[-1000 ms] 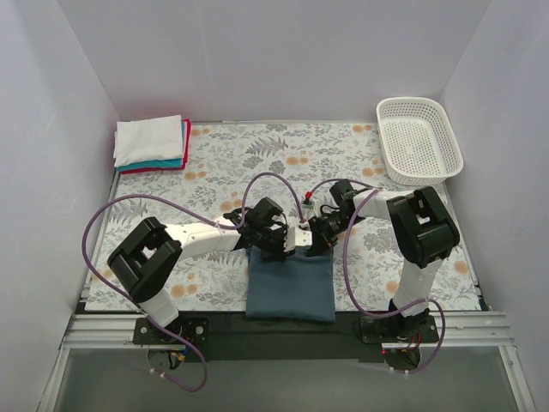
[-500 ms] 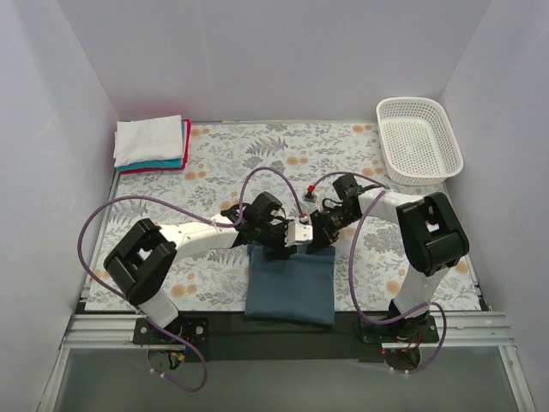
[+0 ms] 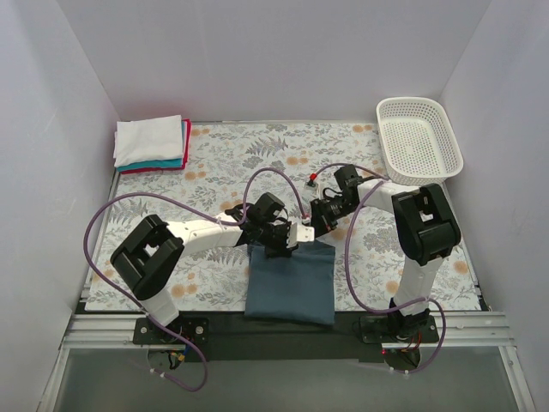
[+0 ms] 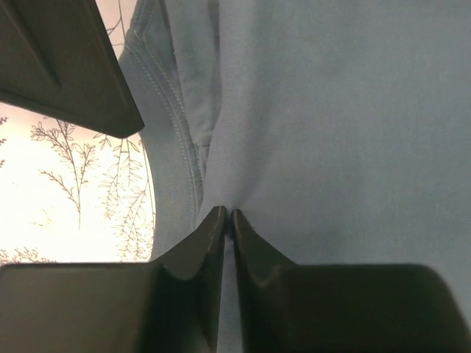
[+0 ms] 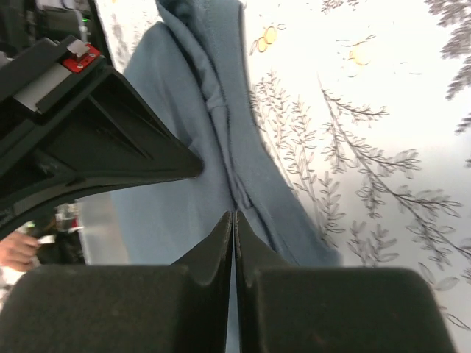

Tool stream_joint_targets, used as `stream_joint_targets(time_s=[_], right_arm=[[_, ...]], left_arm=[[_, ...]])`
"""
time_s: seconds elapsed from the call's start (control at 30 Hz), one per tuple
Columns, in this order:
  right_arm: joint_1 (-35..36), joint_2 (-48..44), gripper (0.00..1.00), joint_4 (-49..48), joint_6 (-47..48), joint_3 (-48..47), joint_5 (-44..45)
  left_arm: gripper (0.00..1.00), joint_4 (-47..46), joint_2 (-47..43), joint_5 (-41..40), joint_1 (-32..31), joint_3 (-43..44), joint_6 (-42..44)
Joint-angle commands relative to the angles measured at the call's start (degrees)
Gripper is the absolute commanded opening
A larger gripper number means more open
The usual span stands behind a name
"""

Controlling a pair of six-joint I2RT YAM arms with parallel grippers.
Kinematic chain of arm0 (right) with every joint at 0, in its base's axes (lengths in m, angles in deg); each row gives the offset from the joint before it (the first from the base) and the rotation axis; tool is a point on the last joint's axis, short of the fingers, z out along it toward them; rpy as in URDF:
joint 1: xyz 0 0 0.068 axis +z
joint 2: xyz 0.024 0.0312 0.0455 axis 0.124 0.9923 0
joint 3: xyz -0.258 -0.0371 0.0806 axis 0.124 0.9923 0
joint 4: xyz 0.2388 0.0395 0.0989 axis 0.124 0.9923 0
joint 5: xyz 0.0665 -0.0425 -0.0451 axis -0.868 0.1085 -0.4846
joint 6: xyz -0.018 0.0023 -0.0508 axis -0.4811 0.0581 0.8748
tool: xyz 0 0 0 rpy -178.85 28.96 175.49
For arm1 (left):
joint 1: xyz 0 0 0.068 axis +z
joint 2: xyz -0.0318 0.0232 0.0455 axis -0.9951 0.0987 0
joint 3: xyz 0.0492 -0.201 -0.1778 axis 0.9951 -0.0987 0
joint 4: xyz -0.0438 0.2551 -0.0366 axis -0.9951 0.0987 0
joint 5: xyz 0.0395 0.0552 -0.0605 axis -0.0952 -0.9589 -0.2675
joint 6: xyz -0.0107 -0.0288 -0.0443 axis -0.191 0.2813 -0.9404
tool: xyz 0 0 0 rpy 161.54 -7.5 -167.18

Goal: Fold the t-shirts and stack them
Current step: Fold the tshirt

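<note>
The slate-blue t-shirt (image 3: pixel 290 287) lies folded into a rectangle at the near middle of the table. My left gripper (image 3: pixel 276 246) is at its far edge. In the left wrist view the left gripper (image 4: pixel 227 215) is shut, and the blue cloth (image 4: pixel 331 132) puckers into its tips. My right gripper (image 3: pixel 314 230) is just right of it, near the shirt's far right corner. In the right wrist view the right gripper (image 5: pixel 233 215) is shut, its tips over a ridge of the shirt's edge (image 5: pixel 228 147). No cloth shows between them. Folded white, teal and red t-shirts (image 3: pixel 153 143) are stacked at the far left corner.
A white mesh basket (image 3: pixel 419 139) stands at the far right corner. The flower-patterned tablecloth (image 3: pixel 283 163) covers the table. White walls close in the left, right and back. The two wrists are close together, and purple cables loop over both arms.
The left jaws opened briefly, then closed on the shirt's far edge. The right gripper closed fully and its wrist moved a little away from me. The shirt's far edge shifted slightly.
</note>
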Motion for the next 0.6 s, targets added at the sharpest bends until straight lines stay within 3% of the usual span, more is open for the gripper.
stream_joint_targets(time_s=[0.0, 0.2, 0.3, 0.33, 0.5, 0.53, 0.57], right_arm=[[0.0, 1.3, 0.06, -1.1, -3.3, -2.3, -6.2], [-0.1, 3.9, 0.01, -2.2, -5.4, -2.9, -9.2], [0.0, 3.8, 0.01, -2.4, -5.5, -2.7, -9.1], [0.1, 3.8, 0.01, -2.3, -5.4, -2.6, -9.1], [0.0, 4.0, 0.01, -2.4, -5.0, -2.1, -8.7], [0.1, 4.0, 0.01, -2.4, -5.1, -2.1, -8.7], [0.1, 4.1, 0.01, -2.4, -5.0, -2.0, -8.8]], left_arm=[[0.02, 1.0, -2.7, 2.0, 0.2, 2.0, 0.7], [0.02, 3.3, -3.2, 2.0, 0.2, 2.6, 1.0], [0.38, 3.2, -2.0, 1.0, 0.2, 2.8, 0.4], [0.4, 2.9, -1.5, 1.0, 0.2, 2.8, 0.3], [0.4, 1.5, 0.4, 1.1, 0.2, 2.6, 0.4], [0.37, 1.2, 0.5, 1.0, 0.2, 2.7, 0.5], [0.27, 1.0, 0.6, 1.2, 0.2, 2.8, 0.5]])
